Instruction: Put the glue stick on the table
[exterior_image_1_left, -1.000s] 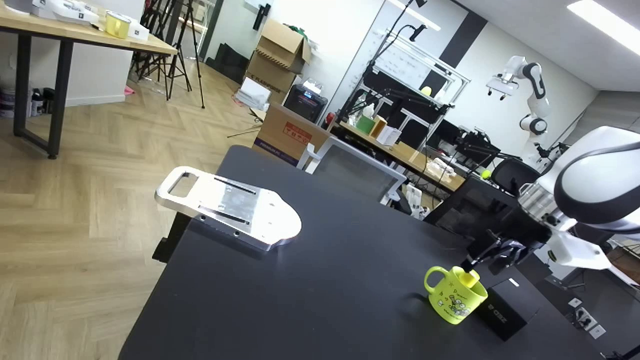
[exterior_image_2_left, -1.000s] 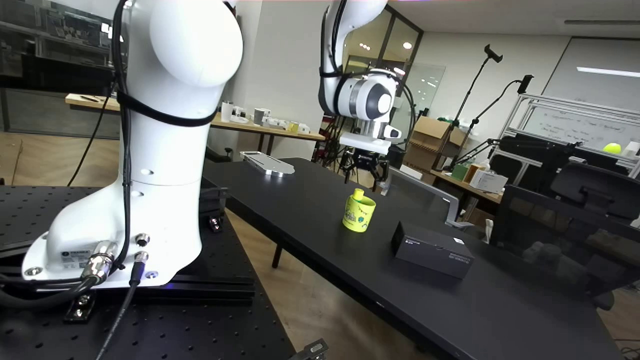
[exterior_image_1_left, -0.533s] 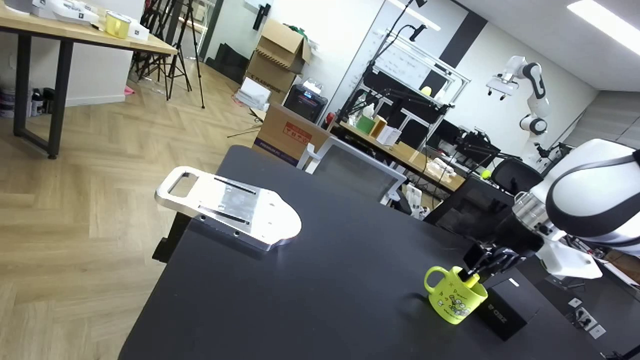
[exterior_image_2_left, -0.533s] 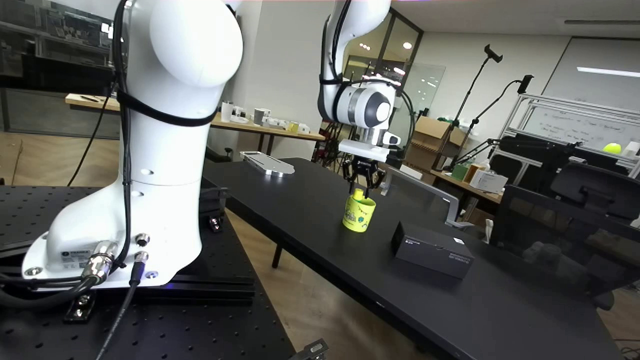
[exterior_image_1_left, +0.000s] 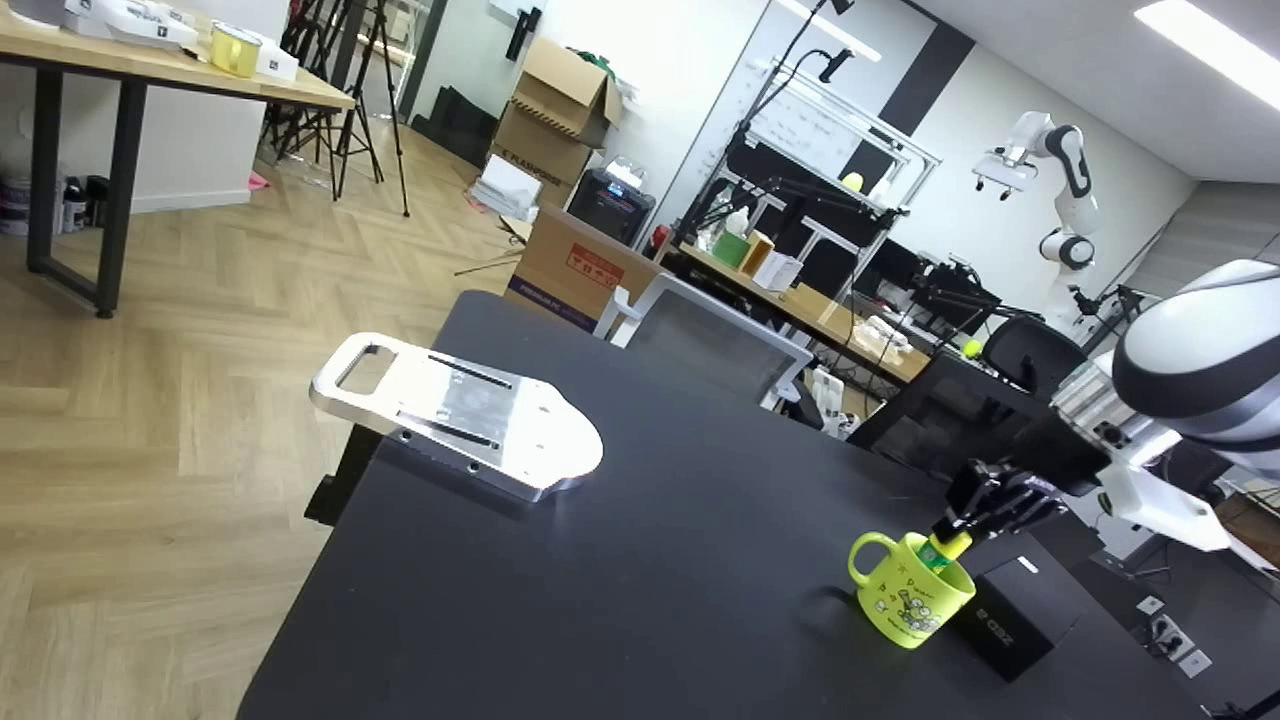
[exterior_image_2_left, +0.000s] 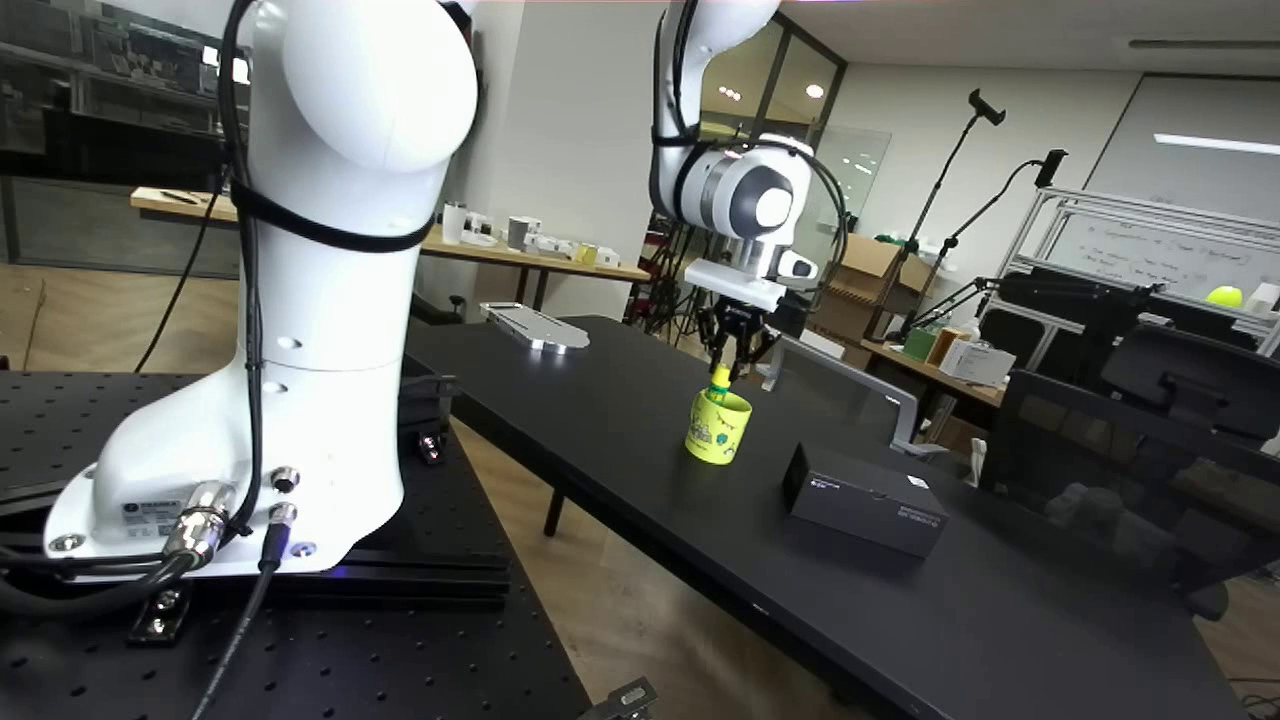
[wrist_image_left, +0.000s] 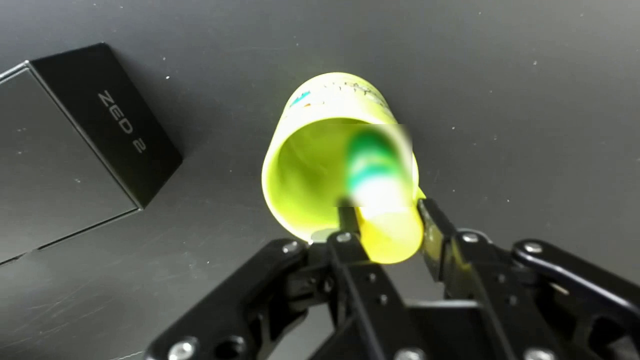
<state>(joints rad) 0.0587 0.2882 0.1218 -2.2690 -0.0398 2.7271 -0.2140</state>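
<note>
The glue stick (wrist_image_left: 392, 237), yellow-capped with a green and white body, stands tilted in the yellow-green mug (wrist_image_left: 300, 200). In the wrist view my gripper (wrist_image_left: 387, 220) is shut on its yellow cap, one finger on each side. Both exterior views show the glue stick (exterior_image_1_left: 942, 552) (exterior_image_2_left: 719, 382) poking above the mug's rim, its green band visible and its lower end hidden inside. My gripper (exterior_image_1_left: 950, 535) sits just over the mug (exterior_image_1_left: 908, 605). The mug stands upright on the black table (exterior_image_2_left: 620, 420).
Beside the mug lies a black box (exterior_image_2_left: 865, 500) marked ZED 2 (wrist_image_left: 117, 120). A silver metal plate (exterior_image_1_left: 470, 410) rests near another end of the table. A grey-framed chair (exterior_image_1_left: 710, 340) stands against the table's edge.
My gripper came down to the mug and its fingers closed on the yellow cap. It has since risen slightly, and the glue stick sticks out higher, showing its green part. The mug stayed put.
</note>
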